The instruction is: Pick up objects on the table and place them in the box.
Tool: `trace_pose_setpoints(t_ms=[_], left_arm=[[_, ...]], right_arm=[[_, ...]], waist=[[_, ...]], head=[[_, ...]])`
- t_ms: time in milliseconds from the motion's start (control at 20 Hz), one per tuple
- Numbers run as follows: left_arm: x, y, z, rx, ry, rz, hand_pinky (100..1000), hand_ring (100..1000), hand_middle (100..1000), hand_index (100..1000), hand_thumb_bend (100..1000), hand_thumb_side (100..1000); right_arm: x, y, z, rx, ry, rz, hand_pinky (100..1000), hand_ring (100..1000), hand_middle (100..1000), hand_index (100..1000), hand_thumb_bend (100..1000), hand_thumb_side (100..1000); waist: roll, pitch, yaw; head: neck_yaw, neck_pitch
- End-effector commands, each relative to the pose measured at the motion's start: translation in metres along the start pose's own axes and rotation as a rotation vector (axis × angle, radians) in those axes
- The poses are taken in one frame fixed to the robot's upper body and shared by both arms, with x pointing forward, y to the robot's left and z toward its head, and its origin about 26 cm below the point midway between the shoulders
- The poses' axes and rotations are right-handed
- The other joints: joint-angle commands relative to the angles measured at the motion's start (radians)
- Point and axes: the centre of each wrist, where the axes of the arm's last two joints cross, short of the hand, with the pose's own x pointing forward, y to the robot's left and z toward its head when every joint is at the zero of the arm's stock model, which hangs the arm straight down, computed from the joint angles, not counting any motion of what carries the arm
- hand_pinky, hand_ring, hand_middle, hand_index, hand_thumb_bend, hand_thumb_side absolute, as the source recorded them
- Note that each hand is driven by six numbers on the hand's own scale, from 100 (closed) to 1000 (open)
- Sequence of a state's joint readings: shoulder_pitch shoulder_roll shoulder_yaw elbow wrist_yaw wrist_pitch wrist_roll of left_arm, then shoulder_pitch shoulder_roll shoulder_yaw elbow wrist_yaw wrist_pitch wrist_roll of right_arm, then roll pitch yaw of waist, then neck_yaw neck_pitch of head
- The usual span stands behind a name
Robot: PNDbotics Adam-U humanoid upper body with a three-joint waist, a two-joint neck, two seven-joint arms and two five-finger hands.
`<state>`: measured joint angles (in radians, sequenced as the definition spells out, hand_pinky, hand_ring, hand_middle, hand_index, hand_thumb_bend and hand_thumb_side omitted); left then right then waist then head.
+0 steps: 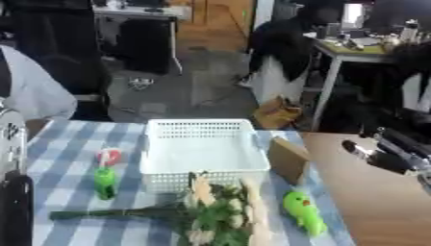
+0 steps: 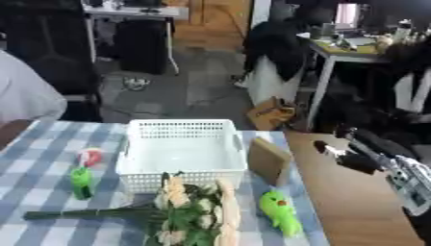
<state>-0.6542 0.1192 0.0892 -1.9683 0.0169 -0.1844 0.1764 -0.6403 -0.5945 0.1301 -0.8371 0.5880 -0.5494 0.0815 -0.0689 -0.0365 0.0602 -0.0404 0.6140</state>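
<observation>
Left eye view. White perforated plastic basket (image 1: pixel 202 151) sits mid-table on the blue-and-white checked tablecloth (image 1: pixel 63 158); its floor looks bare, so I judge no object has gone in. Objects on the cloth: a small green bottle-shaped toy with a stick top (image 1: pixel 104 182) left of the basket, a small red-and-white object (image 1: pixel 108 155) just behind it, a bunch of artificial flowers with green leaves, pale blooms and a long dark stem (image 1: pixel 210 211) lying in front of the basket and touching its front wall, a bright green plastic toy figure (image 1: pixel 303 213) at front right, and a brown cardboard-coloured block (image 1: pixel 289 160) standing just beside the basket's right wall. The robot's right hand (image 1: pixel 370 154) hangs over bare brown tabletop (image 1: pixel 379 202), well apart from every object; it holds nothing, but whether its fingers are spread or curled I cannot tell. A dark upright shape at the lower left edge may be the left arm; no left hand can be made out.

Right eye view. Same layout. The right hand (image 2: pixel 345 158) shows more fully here, with silver forearm parts toward the lower right corner, which the other view crops. The dark shape at the left edge is absent here. All five objects remain to be placed, as far as I can judge.
</observation>
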Motion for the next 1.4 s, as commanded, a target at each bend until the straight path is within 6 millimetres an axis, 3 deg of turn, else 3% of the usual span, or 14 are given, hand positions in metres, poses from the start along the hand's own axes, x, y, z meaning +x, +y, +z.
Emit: trace_pose_setpoints(t_ms=[50, 350, 850, 1250, 1400], left_arm=[[0.007, -0.006, -0.007, 0.002, -0.038, 0.029, 673, 822, 788, 893, 100, 982], [0.011, -0.012, -0.009, 0.02, -0.059, 0.065, 673, 821, 786, 890, 100, 982], [0.016, -0.024, -0.018, 0.044, -0.105, 0.128, 671, 818, 782, 885, 100, 983], [0.021, -0.032, -0.027, 0.05, -0.15, 0.158, 671, 817, 780, 880, 100, 982], [0.022, -0.034, -0.029, 0.051, -0.161, 0.165, 671, 816, 779, 879, 100, 982]], right_arm=[[0.006, -0.021, -0.008, -0.055, -0.045, 0.01, 874, 908, 869, 916, 459, 1000], [0.012, -0.03, -0.014, -0.062, -0.074, 0.005, 874, 907, 868, 916, 503, 1000], [0.014, -0.06, -0.017, -0.076, -0.074, 0.071, 874, 905, 860, 905, 491, 1000], [0.016, -0.078, -0.02, -0.015, -0.072, 0.129, 878, 910, 864, 908, 505, 1000], [0.015, -0.082, -0.019, -0.018, -0.064, 0.135, 884, 920, 870, 909, 566, 1000]], waist=[[0.014, -0.005, 0.006], [0.02, 0.012, 0.032], [0.038, 0.078, 0.076], [0.033, 0.134, 0.1], [0.031, 0.147, 0.106]], head=[[-0.005, 0.016], [0.001, 0.019], [-0.056, -0.044], [-0.095, -0.105], [-0.108, -0.116]])
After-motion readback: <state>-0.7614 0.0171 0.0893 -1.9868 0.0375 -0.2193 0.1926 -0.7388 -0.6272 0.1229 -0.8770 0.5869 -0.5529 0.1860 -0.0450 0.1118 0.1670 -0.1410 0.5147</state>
